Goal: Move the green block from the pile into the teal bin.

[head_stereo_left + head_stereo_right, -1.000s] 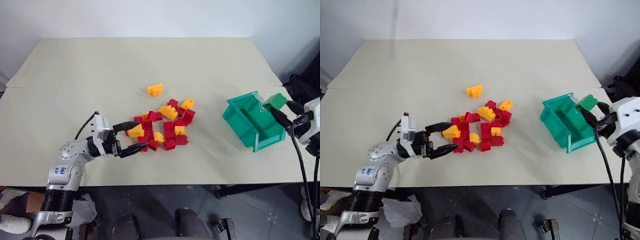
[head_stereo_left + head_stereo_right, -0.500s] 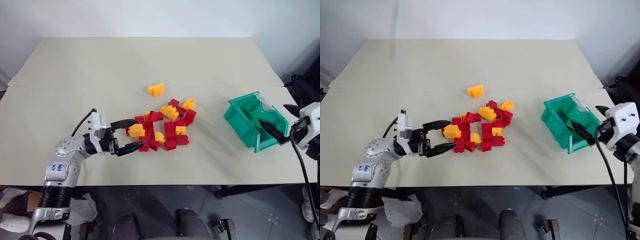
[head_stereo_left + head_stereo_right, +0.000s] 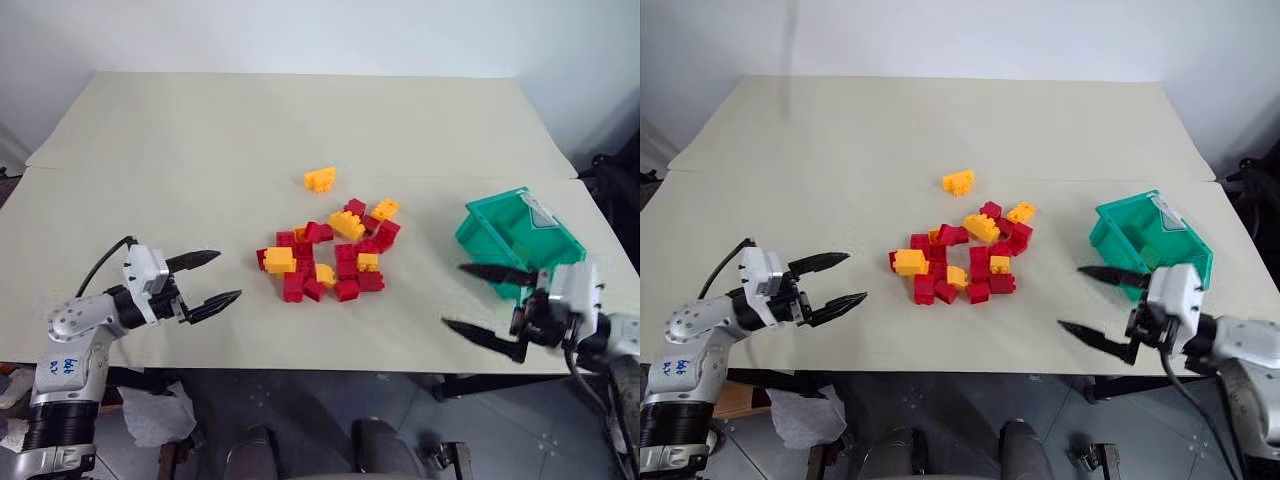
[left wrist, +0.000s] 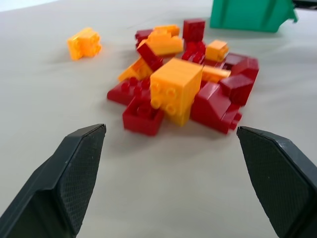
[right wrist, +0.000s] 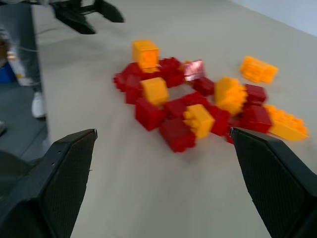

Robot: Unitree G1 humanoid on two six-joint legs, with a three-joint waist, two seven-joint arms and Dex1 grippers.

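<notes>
Left eye view: the right hand (image 3: pixel 478 300) leaves the teal bin (image 3: pixel 500 228), empty.
Both hands gape wide; the green block, carried a second ago, is in the bin, visible now. Left hand (image 3: pixel 209 277) has backed away from the pile (image 3: pixel 330 255) at frame centre.

Pile (image 3: pixel 330 260): red and yellow-orange studded bricks. Stray brick (image 3: pixel 320 179): yellow-orange. Teal bin (image 3: pixel 490 232): teal-green, clear label tab. Table (image 3: pixel 200 150): plain beige. Left gripper (image 3: pixel 212 278) and right gripper (image 3: pixel 472 300): black fingers.
</notes>
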